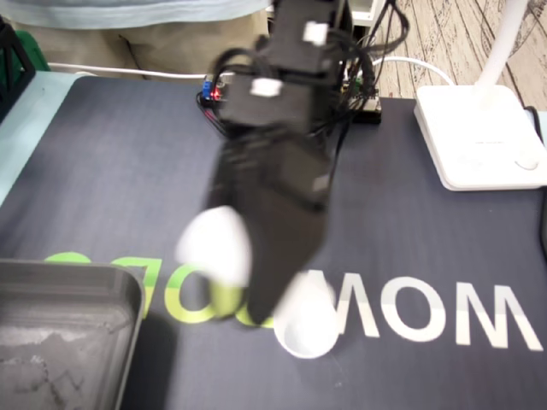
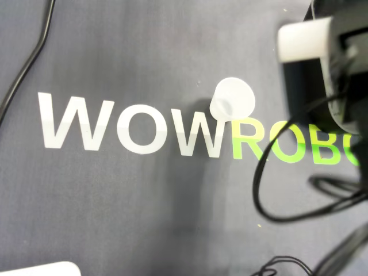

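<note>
Leftmost in the fixed view, a grey tray (image 1: pixel 60 290) is seen at the lower corner, resting on the dark mat (image 1: pixel 111 171). Green lettering (image 1: pixel 184 299) is printed on the mat just beside the tray's right rim. Next, a blurred white patch (image 1: pixel 214 243) is seen against the left flank of the black gripper (image 1: pixel 263 309) — what it is cannot be told. The gripper is pointed down at the mat and is heavily blurred. Its jaws are merged into one dark wedge, so whether they are spread or closed cannot be told, and nothing can be confirmed as held. Just right of the tip, the small white cup (image 1: pixel 309 329) is found on the mat, where the green letters meet the white ones. The cup's upper left edge is overlapped by the dark tip in this view — contact cannot be resolved. Further right, white lettering (image 1: pixel 444 316) is printed, and a white lamp base (image 1: pixel 479 137) is set at the mat's far right.

In the overhead view, a black cable (image 2: pixel 26 69) is run down the left side. The white cup (image 2: pixel 233 99) is seen just above the join of white and green letters, well apart from the arm (image 2: pixel 339 86) at the right edge. A white block (image 2: pixel 305 37) is carried on the arm, and loose black wires (image 2: pixel 270 190) are looped below it.
</note>
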Action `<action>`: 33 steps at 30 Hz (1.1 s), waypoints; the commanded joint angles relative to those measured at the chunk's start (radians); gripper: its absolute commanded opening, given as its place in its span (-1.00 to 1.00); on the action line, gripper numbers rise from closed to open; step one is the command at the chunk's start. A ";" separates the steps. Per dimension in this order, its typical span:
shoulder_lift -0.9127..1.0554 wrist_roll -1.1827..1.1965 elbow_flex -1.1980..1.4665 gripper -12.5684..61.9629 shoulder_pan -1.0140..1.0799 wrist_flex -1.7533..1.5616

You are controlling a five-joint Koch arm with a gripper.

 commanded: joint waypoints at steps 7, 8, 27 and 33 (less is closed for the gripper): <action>0.041 -0.541 0.084 -0.57 -0.092 -0.187; 0.029 -0.586 0.080 -0.57 -0.095 -0.190; -0.285 -0.693 0.067 -0.57 -0.112 -0.480; -0.324 -0.687 0.072 -0.57 -0.127 -0.494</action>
